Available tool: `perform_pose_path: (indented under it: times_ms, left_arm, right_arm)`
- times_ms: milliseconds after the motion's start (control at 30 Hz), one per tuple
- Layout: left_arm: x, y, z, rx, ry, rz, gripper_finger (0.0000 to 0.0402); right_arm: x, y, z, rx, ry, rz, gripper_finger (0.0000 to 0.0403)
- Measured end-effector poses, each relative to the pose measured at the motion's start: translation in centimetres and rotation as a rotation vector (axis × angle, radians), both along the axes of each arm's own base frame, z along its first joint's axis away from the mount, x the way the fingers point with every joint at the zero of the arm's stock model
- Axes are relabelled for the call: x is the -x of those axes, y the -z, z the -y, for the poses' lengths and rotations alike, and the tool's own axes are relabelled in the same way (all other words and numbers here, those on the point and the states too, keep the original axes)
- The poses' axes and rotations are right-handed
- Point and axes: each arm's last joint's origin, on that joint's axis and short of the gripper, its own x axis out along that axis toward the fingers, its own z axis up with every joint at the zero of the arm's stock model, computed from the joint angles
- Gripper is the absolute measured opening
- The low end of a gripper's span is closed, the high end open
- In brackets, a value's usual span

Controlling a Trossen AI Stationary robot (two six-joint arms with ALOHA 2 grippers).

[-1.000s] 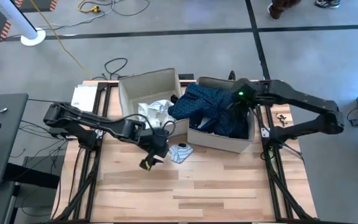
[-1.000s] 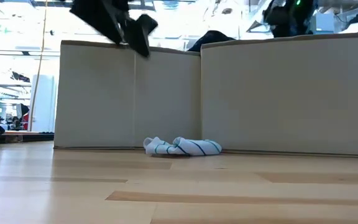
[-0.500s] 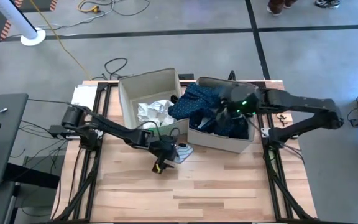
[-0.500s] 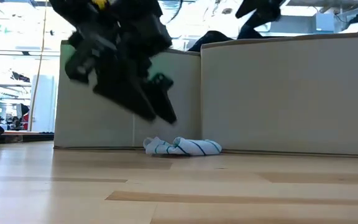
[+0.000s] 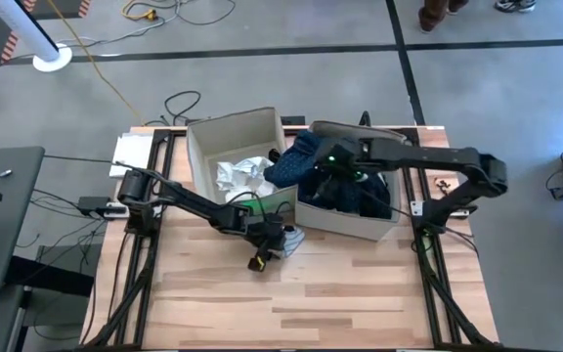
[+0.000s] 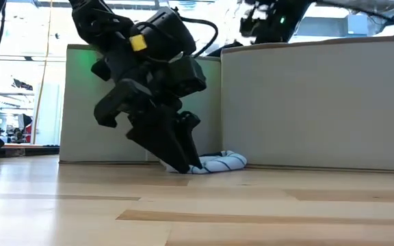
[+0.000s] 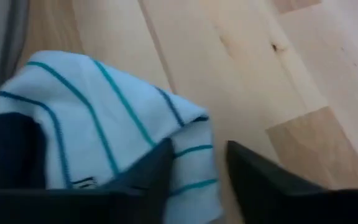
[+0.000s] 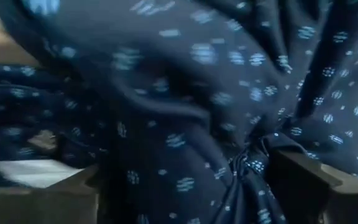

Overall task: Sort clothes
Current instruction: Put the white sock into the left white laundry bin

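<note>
White-and-teal striped garment (image 7: 104, 124) lying on the bench near the middle, right against the foot of the two beige boxes (image 6: 306, 102), with the left gripper (image 7: 194, 171) down on it, fingers a narrow gap apart around the cloth edge. Over in the right-hand box, near the left side, right gripper (image 8: 185, 186) spread wide and buried in the navy dotted garment (image 8: 197, 81).

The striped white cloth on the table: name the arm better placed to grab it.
Left. Its hand is down at the striped white cloth, open fingers straddling its edge. The right hand is in the right box among navy dotted fabric.
</note>
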Motion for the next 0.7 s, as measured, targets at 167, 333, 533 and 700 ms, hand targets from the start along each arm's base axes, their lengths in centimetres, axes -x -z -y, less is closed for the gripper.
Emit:
perform_pose_path:
  times_ms: [167,333,533,700]
  left_arm:
    - [0.0,0.0,0.2,-0.011,0.024,0.002,0.0017]
    - [0.6,-0.9,0.6,-0.034,0.028,-0.003,0.0004]
    - [2.3,-7.2,2.2,-0.155,0.043,0.051,0.0002]
    - [5.3,-15.6,3.3,-0.287,0.011,0.185,0.0001]
  right_arm:
    - [-1.1,3.0,1.4,-0.034,0.035,-0.139,0.0257]
    - [-1.7,4.6,1.6,-0.014,0.08,-0.202,0.0068]
    - [-0.3,2.7,1.3,-0.032,0.142,-0.153,0.0017]
    - [3.1,0.6,1.3,-0.083,0.255,-0.18,0.001]
